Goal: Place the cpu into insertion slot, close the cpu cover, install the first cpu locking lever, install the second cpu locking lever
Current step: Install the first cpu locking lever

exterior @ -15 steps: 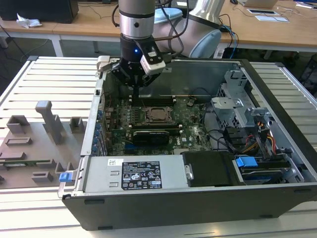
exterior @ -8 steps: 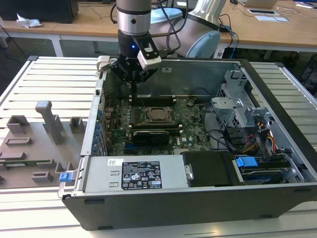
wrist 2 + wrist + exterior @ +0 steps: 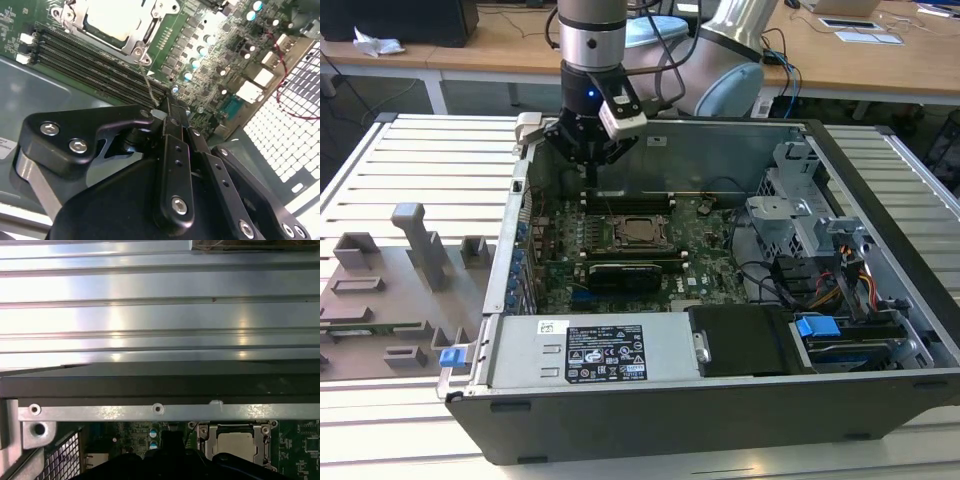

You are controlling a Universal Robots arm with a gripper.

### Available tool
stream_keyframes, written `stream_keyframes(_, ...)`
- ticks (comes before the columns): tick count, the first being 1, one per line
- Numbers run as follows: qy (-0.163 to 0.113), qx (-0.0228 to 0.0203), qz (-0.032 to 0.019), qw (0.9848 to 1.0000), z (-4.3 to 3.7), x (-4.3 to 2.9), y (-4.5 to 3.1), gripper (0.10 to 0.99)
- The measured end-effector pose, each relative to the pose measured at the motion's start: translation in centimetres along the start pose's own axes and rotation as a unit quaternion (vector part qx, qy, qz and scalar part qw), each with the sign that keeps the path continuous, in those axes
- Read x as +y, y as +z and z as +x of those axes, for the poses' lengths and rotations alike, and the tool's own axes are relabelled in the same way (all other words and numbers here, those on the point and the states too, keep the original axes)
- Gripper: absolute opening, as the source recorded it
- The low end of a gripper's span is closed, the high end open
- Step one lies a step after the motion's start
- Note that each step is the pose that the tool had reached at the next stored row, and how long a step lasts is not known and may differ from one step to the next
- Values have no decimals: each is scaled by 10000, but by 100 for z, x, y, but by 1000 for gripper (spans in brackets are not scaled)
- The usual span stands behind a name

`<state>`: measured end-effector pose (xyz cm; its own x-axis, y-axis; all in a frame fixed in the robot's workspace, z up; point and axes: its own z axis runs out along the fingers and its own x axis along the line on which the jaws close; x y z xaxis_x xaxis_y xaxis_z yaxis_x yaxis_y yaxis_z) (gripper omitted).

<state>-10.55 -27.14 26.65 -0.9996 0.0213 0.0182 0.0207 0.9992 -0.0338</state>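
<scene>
Inside the open computer case, the cpu (image 3: 638,231) lies in the insertion slot (image 3: 617,233) on the green board, its pale face (image 3: 112,17) showing through the window of the cpu cover (image 3: 206,442), which lies flat over it. A thin wire locking lever (image 3: 148,82) rises from the socket's corner to my gripper (image 3: 162,107). The black fingers are shut on the lever's end. In the exterior view the gripper (image 3: 590,170) hangs just above the board, on the socket's far side and toward that view's left.
Long memory slots (image 3: 90,70) run between the socket and my gripper. A long black card (image 3: 625,272) lies on the socket's near side. The power supply (image 3: 590,350), drive cage (image 3: 790,215) and case walls (image 3: 150,385) ring the board. Grey fixtures (image 3: 415,250) stand on the slatted table.
</scene>
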Motion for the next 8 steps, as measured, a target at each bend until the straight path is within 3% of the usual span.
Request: stream_keyframes(8,1,0,16,10000,-132,23,16,106)
